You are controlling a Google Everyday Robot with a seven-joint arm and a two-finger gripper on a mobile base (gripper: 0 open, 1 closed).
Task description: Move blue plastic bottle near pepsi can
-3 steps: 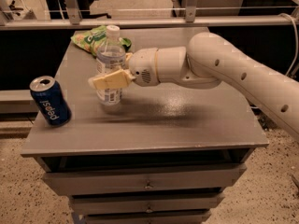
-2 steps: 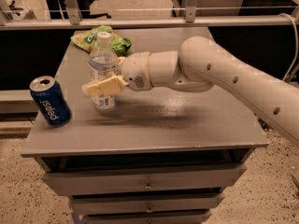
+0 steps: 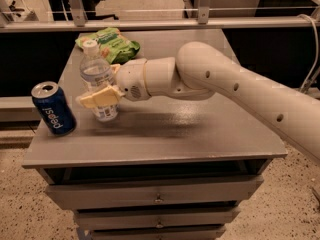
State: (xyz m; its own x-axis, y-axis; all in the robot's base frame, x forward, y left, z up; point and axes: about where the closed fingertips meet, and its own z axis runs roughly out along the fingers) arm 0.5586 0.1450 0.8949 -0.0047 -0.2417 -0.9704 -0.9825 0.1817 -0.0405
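place: robot test lab or workshop, likely | evidence: grey worktop (image 3: 200, 129) on a metal cabinet (image 3: 210, 194) with 3 drawer fronts; speckled hard floor (image 3: 22, 219); metal rail (image 3: 150, 24) behind; white robot arm (image 3: 235, 84) | end effector (image 3: 102, 86): over the worktop's left part, clamped on blue plastic bottle (image 3: 95, 71)

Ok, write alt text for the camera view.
The robot's gripper holds the blue plastic bottle upright in its jaws over a grey drawer table, close beside the pepsi can but not touching it. A green snack bag lies at the table's far edge.
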